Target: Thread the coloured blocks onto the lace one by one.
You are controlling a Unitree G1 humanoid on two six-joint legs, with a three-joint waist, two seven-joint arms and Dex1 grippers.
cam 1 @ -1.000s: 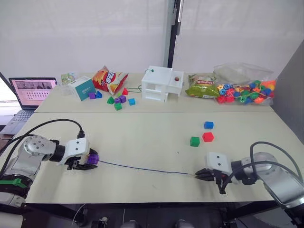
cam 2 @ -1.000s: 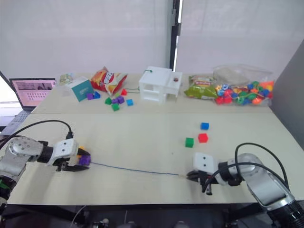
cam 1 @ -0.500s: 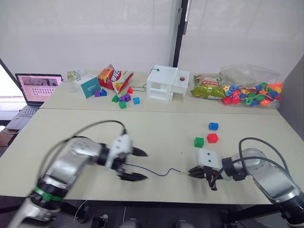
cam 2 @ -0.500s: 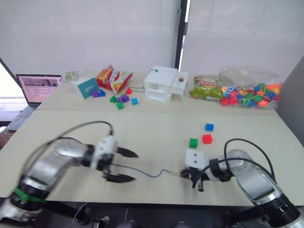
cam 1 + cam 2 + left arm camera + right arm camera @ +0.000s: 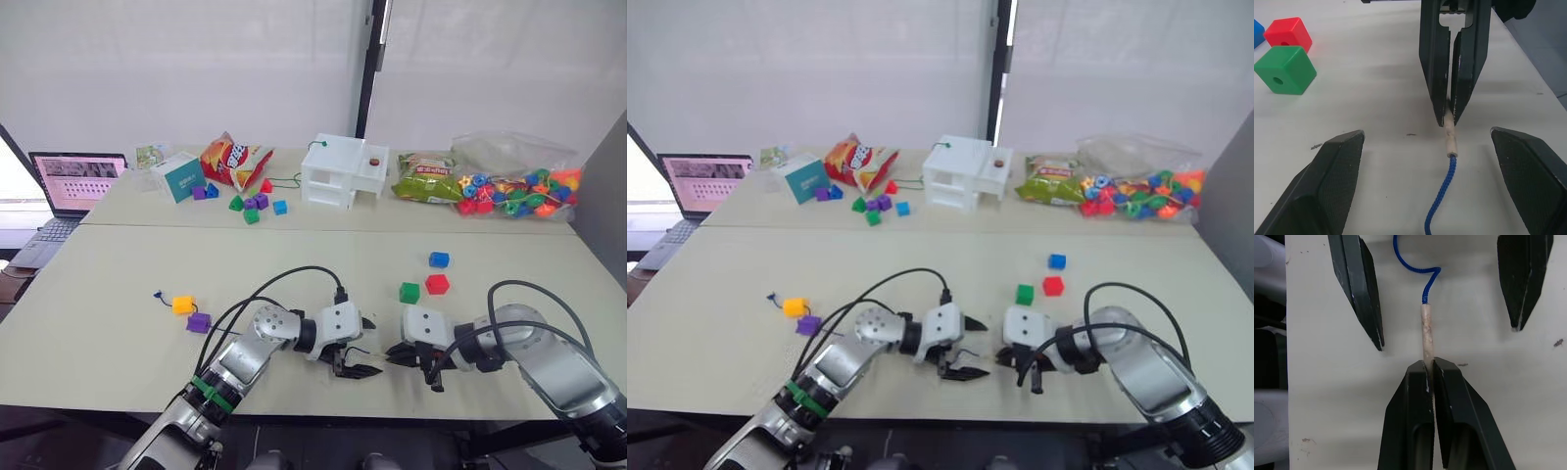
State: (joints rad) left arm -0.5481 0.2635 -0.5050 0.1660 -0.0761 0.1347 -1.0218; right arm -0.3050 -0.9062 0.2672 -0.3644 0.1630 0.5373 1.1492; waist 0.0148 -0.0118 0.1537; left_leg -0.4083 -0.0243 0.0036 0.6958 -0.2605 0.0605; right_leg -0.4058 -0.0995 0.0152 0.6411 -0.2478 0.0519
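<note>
a laptop [image 5: 76, 182] is sitting at the far left edge of the table [image 5: 294, 264], and a teal box [image 5: 177, 178], a crisp bag [image 5: 231, 160], a white toy house [image 5: 345, 172] and a clear bag of bright beads [image 5: 516, 186] are lining the far side, well apart from the grippers. nothing is standing between the two grippers. the blue block [image 5: 439, 259], red block [image 5: 438, 284] and green block [image 5: 409, 292], glossy cubes with a bored hole, are lying together just beyond the right gripper [image 5: 1428, 363]. the yellow-orange block [image 5: 182, 305] and purple block [image 5: 199, 322] are resting side by side at the left. the right gripper is pinching the pale stiff tip of the braided dark-blue lace [image 5: 1426, 308], and that tip is poking out between the widely spread fingers of the left gripper [image 5: 1430, 147], touching neither.
</note>
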